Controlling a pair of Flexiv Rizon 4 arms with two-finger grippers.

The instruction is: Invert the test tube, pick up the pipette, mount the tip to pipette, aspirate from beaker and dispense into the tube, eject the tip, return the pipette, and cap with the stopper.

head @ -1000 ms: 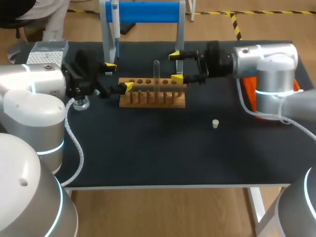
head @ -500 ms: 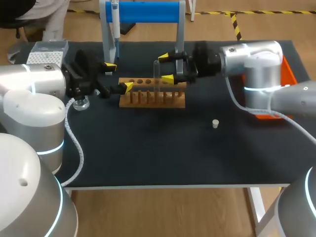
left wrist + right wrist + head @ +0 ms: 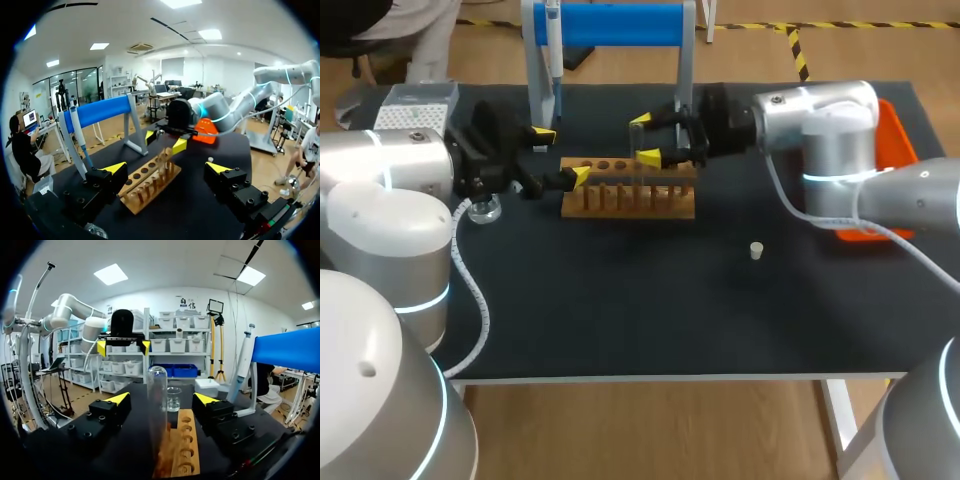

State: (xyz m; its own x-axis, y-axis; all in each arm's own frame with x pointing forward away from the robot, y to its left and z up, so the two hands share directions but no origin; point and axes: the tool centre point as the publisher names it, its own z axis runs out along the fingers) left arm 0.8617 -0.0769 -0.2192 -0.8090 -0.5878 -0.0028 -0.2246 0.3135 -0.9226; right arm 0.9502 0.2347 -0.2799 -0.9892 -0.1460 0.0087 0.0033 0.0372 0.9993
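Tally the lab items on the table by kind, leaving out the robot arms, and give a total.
test tube: 1
wooden rack: 1
beaker: 1
stopper: 1
pipette: 1
pipette stand: 1
tip box: 1
orange tray: 1
Total: 8

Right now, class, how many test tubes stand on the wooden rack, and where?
1. The test tube stands upright on the wooden rack, between the open fingers of the right tool. No other tube shows in any view.
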